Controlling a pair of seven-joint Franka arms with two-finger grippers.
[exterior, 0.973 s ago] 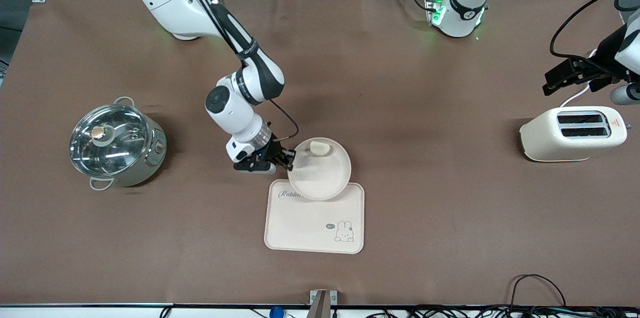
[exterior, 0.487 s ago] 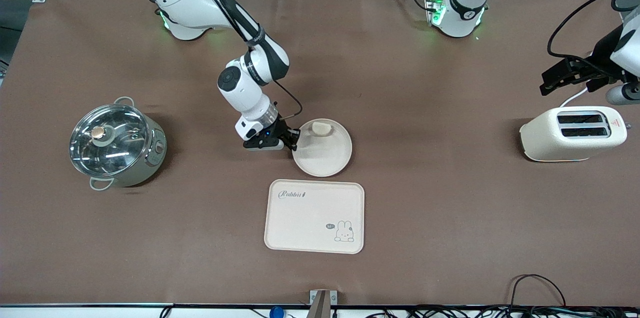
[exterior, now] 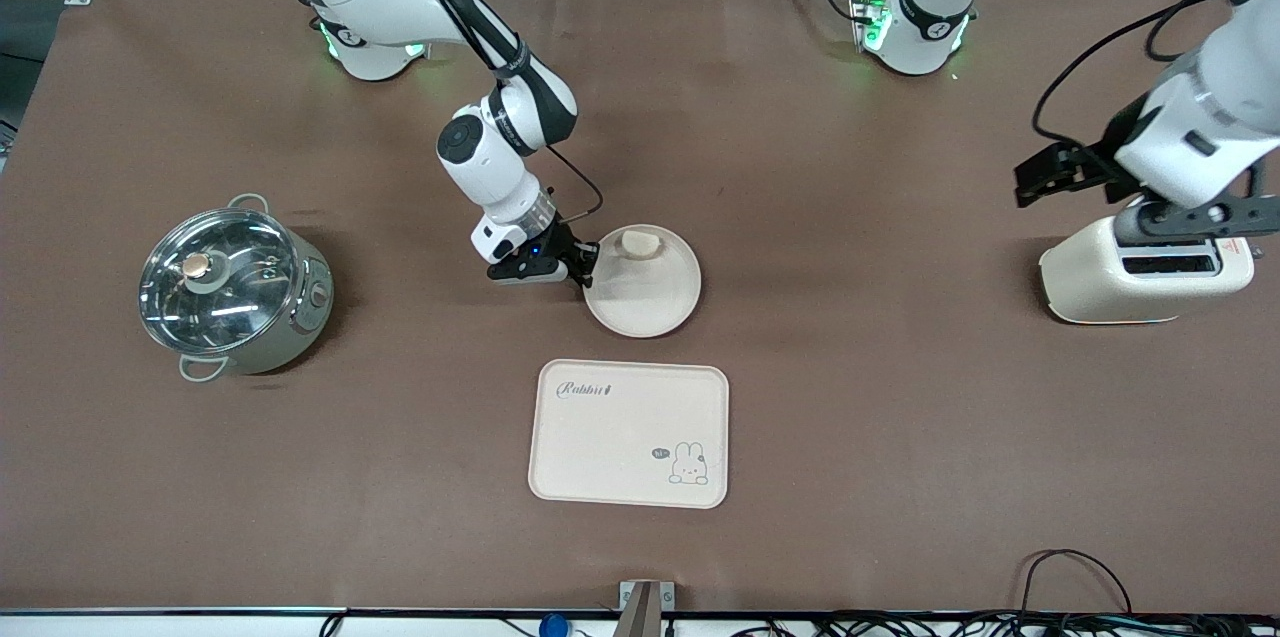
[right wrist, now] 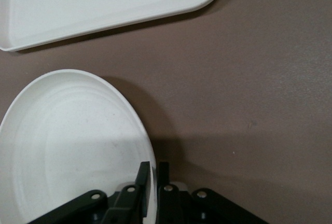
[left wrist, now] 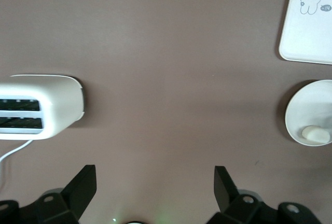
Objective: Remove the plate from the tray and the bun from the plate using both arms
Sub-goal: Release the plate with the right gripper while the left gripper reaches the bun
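Observation:
The round cream plate is farther from the front camera than the tray, and the small pale bun lies on it near its rim. My right gripper is shut on the plate's rim at the right arm's end; the right wrist view shows the fingers pinching the rim of the plate. My left gripper is open and empty in the air beside the toaster. The left wrist view shows the left gripper spread wide, with the plate and the bun off at the edge.
A cream rabbit tray lies nearer the front camera than the plate. A white toaster stands at the left arm's end. A steel pot with a glass lid stands at the right arm's end.
My right gripper has carried the plate with the bun off the tray's edge, away from the front camera. My left arm has swung in over the toaster toward the table's middle.

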